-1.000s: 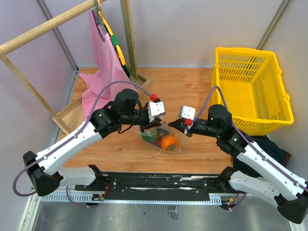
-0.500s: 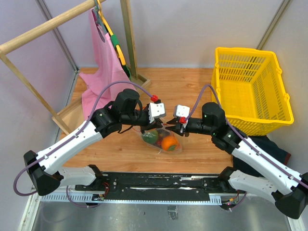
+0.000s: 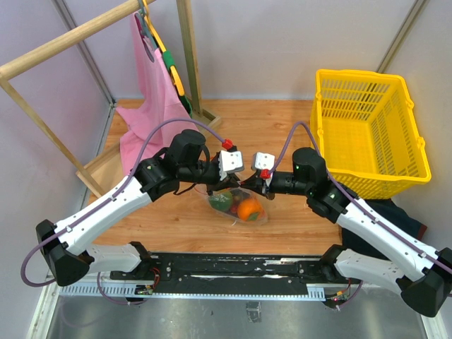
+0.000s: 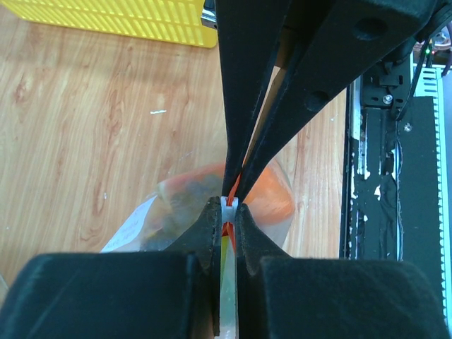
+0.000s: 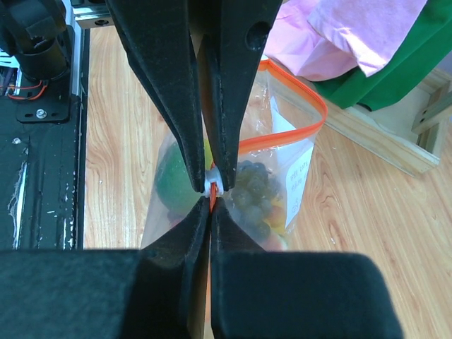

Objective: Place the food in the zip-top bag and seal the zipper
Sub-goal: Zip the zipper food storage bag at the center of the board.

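Observation:
The clear zip-top bag (image 3: 236, 206) hangs from both grippers over the wood table, with the food inside. An orange persimmon (image 3: 248, 209) and green fruit (image 3: 219, 200) show in the top view. Dark grapes (image 5: 256, 192) and a green lime (image 5: 171, 180) show in the right wrist view. My left gripper (image 4: 228, 212) is shut on the zipper's white slider (image 4: 227, 205). My right gripper (image 5: 210, 203) is shut on the orange-red zipper strip (image 5: 296, 134) right beside the slider. The two grippers meet tip to tip above the bag (image 3: 245, 186). The strip behind the slider still bows open.
A yellow basket (image 3: 367, 127) stands at the back right. A pink cloth (image 3: 152, 92) hangs from a wooden rack at the back left, with green cloth (image 5: 395, 63) by it. A dark cloth (image 3: 395, 219) lies near the right arm. A black rail (image 3: 240, 268) runs along the near edge.
My right arm has moved left to the bag's mouth and its gripper now pinches the zipper strip next to the left gripper. The left arm and bag have barely moved.

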`<state>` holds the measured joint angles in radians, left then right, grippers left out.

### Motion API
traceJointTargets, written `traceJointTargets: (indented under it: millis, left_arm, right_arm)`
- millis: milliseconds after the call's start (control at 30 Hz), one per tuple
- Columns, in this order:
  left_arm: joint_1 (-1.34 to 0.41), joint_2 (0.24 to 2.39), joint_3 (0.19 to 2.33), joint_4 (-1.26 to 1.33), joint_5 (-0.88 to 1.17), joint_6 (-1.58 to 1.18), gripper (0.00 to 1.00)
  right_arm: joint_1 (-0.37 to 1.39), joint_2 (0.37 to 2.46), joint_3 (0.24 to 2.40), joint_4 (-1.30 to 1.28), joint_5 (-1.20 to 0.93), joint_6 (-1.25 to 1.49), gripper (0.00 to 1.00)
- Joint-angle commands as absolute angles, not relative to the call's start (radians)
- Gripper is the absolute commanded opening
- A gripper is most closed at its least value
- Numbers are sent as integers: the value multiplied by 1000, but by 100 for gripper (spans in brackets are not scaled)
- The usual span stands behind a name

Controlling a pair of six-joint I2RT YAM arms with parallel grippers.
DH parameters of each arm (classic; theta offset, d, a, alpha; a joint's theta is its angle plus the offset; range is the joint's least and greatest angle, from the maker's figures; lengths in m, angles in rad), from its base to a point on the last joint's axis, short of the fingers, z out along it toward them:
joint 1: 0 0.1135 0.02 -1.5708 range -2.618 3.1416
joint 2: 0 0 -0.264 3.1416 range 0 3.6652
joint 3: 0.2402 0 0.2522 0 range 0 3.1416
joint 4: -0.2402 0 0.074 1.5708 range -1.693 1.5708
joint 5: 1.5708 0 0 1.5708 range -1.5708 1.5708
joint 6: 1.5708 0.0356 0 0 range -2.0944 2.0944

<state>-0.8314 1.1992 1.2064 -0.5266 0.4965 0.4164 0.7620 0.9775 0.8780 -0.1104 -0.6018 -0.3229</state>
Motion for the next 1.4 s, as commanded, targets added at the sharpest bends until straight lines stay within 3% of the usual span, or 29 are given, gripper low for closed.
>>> traceJointTargets:
  millis: [0,433,567,733,833,1000,1133,1367]
  left_arm:
    - [-831,1192,1229,-526,489,413,1]
    - [-831,1155,1195,-537,390,393,6]
    - [-831,1157,1205,-536,414,399,2]
    - [-831,1190,1234,-545,469,409,0]
    - [-831,1199,1237,-545,480,413,0]
    - [-831,1203,1236,-534,504,415,0]
    - [-831,1201,1235,-533,505,413,0]
    - [-831,1171,1204,-526,449,401,5]
  right_arm:
    - [752,956,905,-95,-586,-336,1]
    - [752,890,864,-107,-489,-320,0]
    - [750,904,877,-103,-530,-313,1]
    - [751,936,898,-73,-581,-310,24]
    - [751,949,906,-55,-593,-310,27]
    - [751,981,922,-54,-620,-313,22]
    - [751,996,927,-71,-606,-325,1]
    - [751,924,881,-77,-499,-327,0]
